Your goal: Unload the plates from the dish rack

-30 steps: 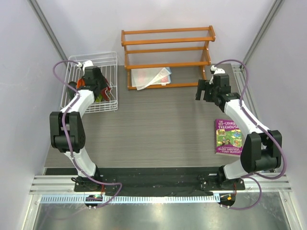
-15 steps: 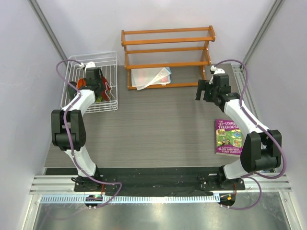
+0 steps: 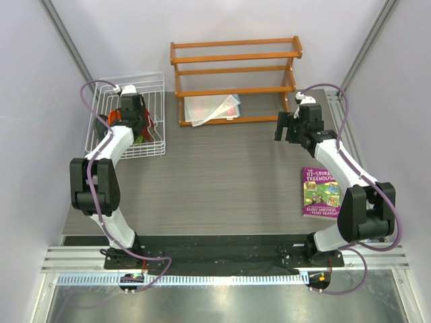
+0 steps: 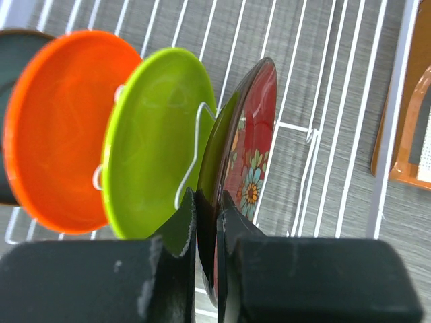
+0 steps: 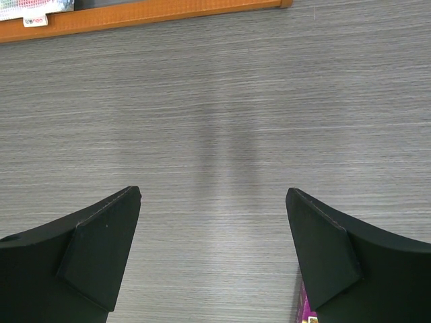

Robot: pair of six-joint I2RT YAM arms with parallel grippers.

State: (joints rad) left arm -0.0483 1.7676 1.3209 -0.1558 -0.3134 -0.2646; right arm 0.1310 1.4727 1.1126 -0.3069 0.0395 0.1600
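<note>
The white wire dish rack [image 3: 151, 84] stands at the far left of the table. In the left wrist view its floor wires [image 4: 337, 101] show behind several upright plates: a dark teal plate [image 4: 13, 54] at the left edge, an orange plate [image 4: 57, 128], a lime green plate [image 4: 151, 134] and a dark red floral plate [image 4: 249, 148]. My left gripper [image 4: 207, 208] is inside the rack [image 3: 135, 120], shut on the near rim of the dark red plate. My right gripper [image 5: 214, 202] is open and empty above bare table at the far right [image 3: 291, 128].
An orange wooden three-tier shelf [image 3: 236, 67] stands at the back centre with a clear bag [image 3: 210, 108] on its lowest tier. A purple book [image 3: 322, 192] lies on the right, next to the right arm. The rack's rim [image 4: 394, 114] is a narrow strip of bare table away from the shelf base [image 4: 404, 155].
The left arm has shifted slightly inside the rack. The right arm has not moved.
</note>
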